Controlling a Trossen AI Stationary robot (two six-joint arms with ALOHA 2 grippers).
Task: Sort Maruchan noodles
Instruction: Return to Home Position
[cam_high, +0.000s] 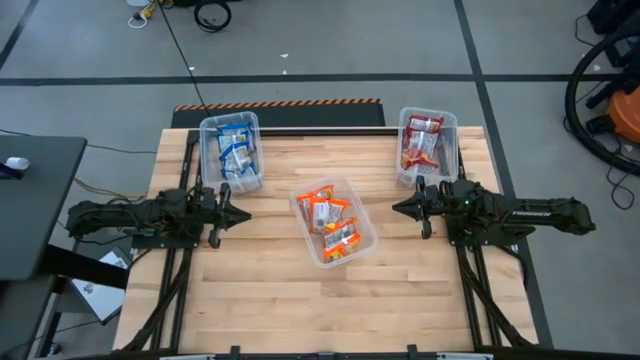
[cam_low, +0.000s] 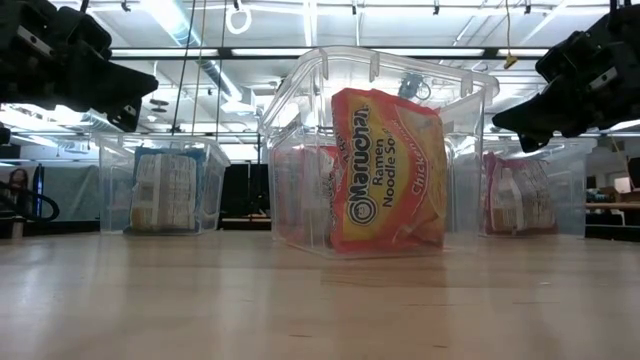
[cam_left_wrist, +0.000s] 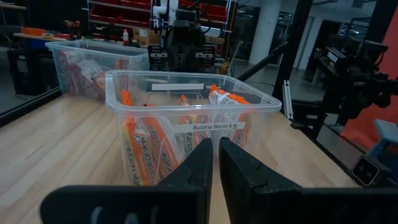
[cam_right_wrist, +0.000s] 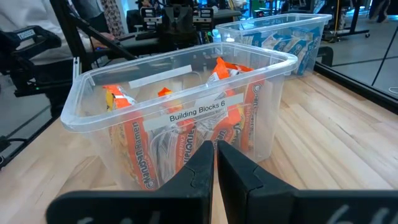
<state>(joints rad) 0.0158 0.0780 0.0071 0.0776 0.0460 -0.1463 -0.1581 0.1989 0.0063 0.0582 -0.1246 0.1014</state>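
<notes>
Orange Maruchan packets (cam_high: 330, 220) stand on edge in the clear middle bin (cam_high: 360, 247), also shown in the low view (cam_low: 388, 170). Blue packets (cam_high: 235, 150) fill the far-left bin (cam_high: 207, 157). Dark red packets (cam_high: 421, 142) sit in the far-right bin (cam_high: 451, 150). My left gripper (cam_high: 243, 213) hovers left of the middle bin, shut and empty, its tips (cam_left_wrist: 216, 163) pointing at the bin. My right gripper (cam_high: 397, 208) hovers right of that bin, also shut and empty (cam_right_wrist: 214, 163).
Bare wooden tabletop (cam_high: 260, 300) spreads across the near half. A striped black and orange strip (cam_high: 280, 103) runs along the far edge. A dark side table (cam_high: 35, 200) stands to the left. A wheel (cam_high: 600, 80) and cables lie on the floor beyond.
</notes>
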